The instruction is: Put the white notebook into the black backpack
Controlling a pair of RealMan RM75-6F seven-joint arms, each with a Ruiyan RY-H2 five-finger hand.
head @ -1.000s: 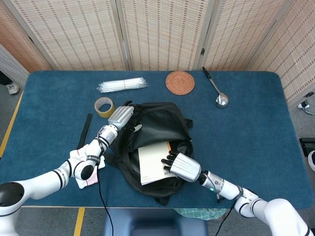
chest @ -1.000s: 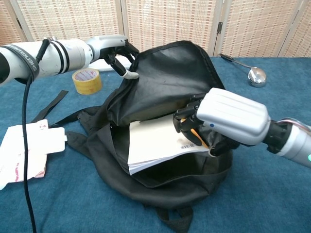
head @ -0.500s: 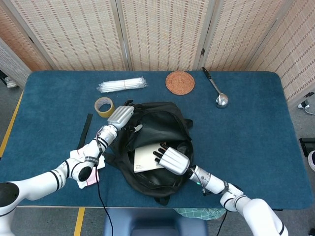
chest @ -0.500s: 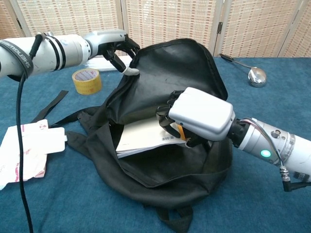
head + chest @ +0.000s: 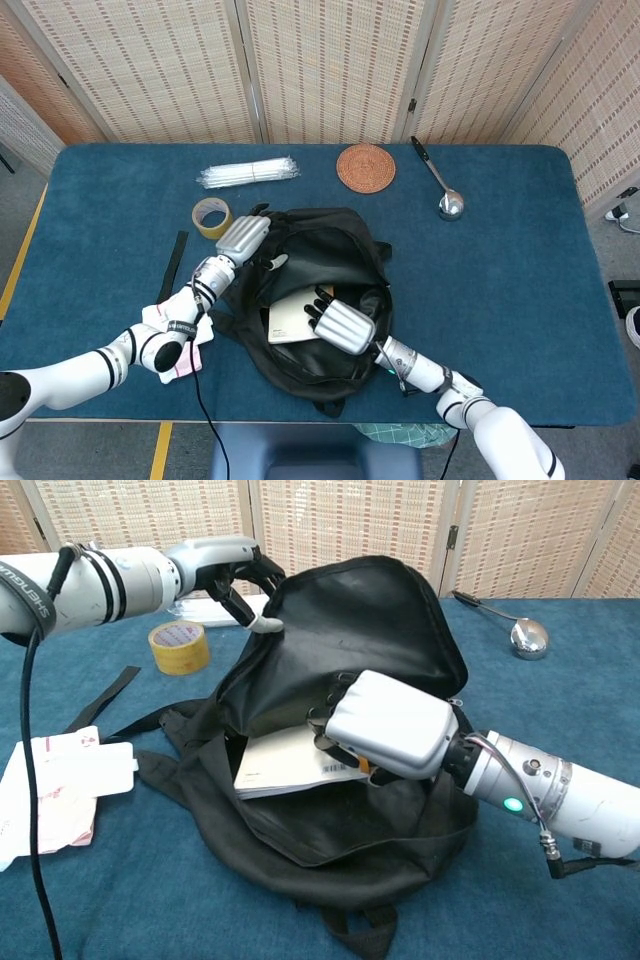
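Paper packet (image 5: pixel 50 785), white with pink print, lies at the left edge of the blue table (image 5: pixel 500 250), beside a loose black strap (image 5: pixel 100 695). Just past it stands a roll of yellow tape (image 5: pixel 178 645), and behind that, near the far side, a bundle of clear plastic sticks (image 5: pixel 248 172).

The left hand (image 5: pixel 222 568) reaches in from the left and grips the upper rim of the black backpack (image 5: pixel 350 630); its fingers are curled over the edge of the fabric, holding the flap up so the mouth stands open.

Inside that opening the white notebook (image 5: pixel 285 765) lies flat, partly under the raised flap, with its near edge and a barcode visible in the chest view. The right hand (image 5: pixel 385 725) is in the backpack's mouth on the notebook's right end; its fingers are bent down over the cover and hidden behind the back of the hand, so it is unclear whether it clasps the book or only presses on it.

Further right, at the far side, sit a round woven coaster (image 5: pixel 366 167) and a metal ladle (image 5: pixel 440 185) with a dark handle.
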